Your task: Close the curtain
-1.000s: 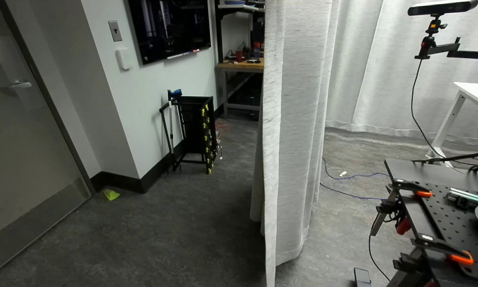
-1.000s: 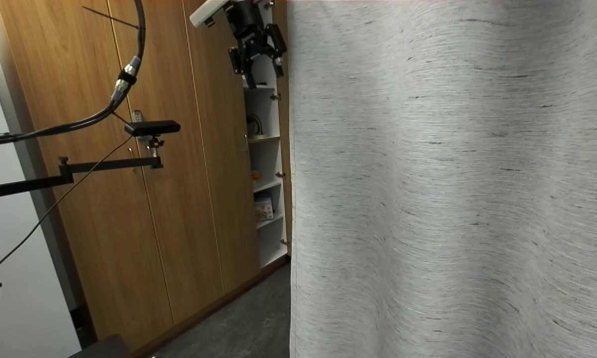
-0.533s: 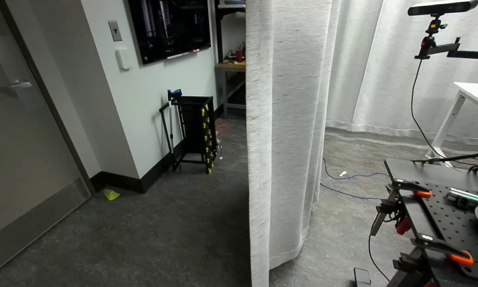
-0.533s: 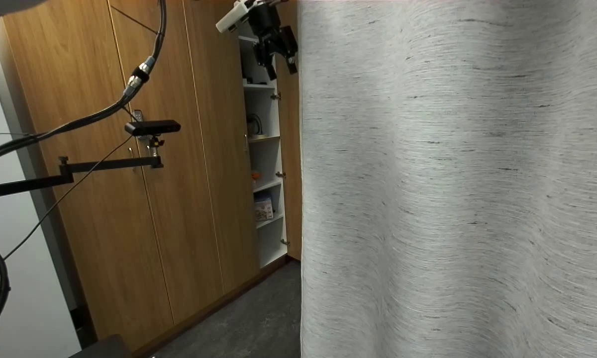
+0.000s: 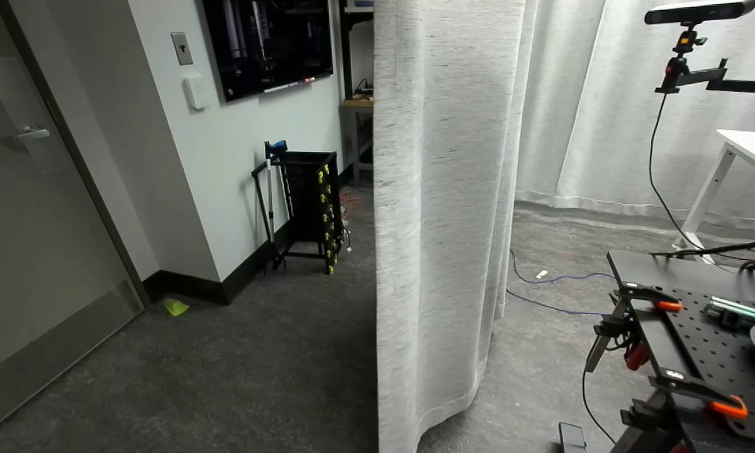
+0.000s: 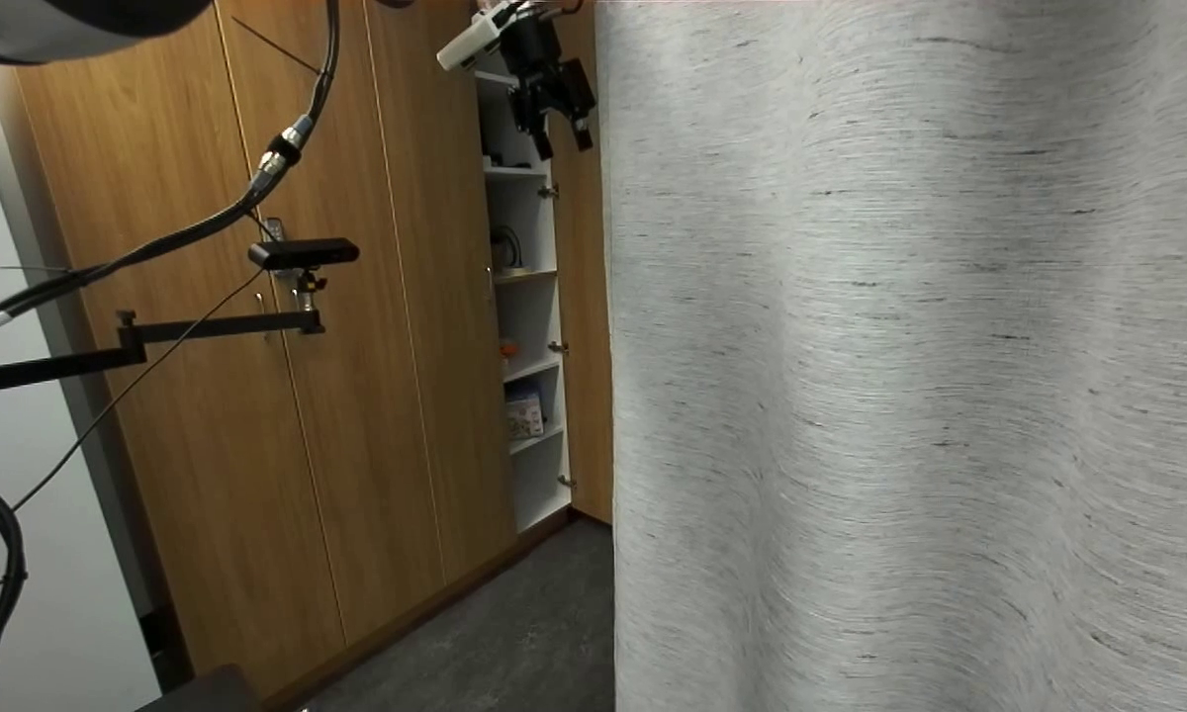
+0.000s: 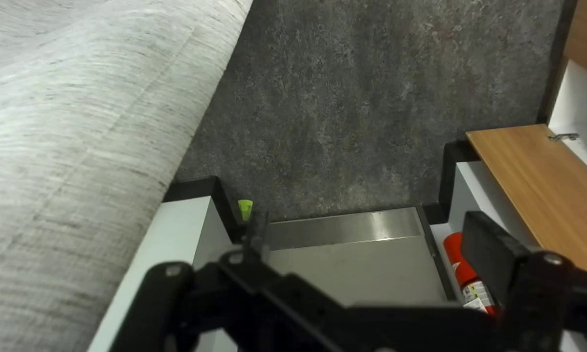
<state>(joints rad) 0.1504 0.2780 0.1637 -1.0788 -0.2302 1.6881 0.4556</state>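
No text is showing legibly: in the wrist view, the red canister (image 7: 463,272) seen between the fingers (image 7: 494,254) is bearing a blurred label (image 7: 477,294); in an exterior view, a box (image 6: 525,414) below the fingers is showing print too small to read.

Both exterior views crop the curtain (image 5: 450,214) at the top; the wrist view blurs the fingers (image 7: 493,252).

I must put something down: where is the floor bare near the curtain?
Bare floor shows between the curtain and the door, except the yellow-green piece near the door. More crowded: the curtain's other side, with blue cable and black table.
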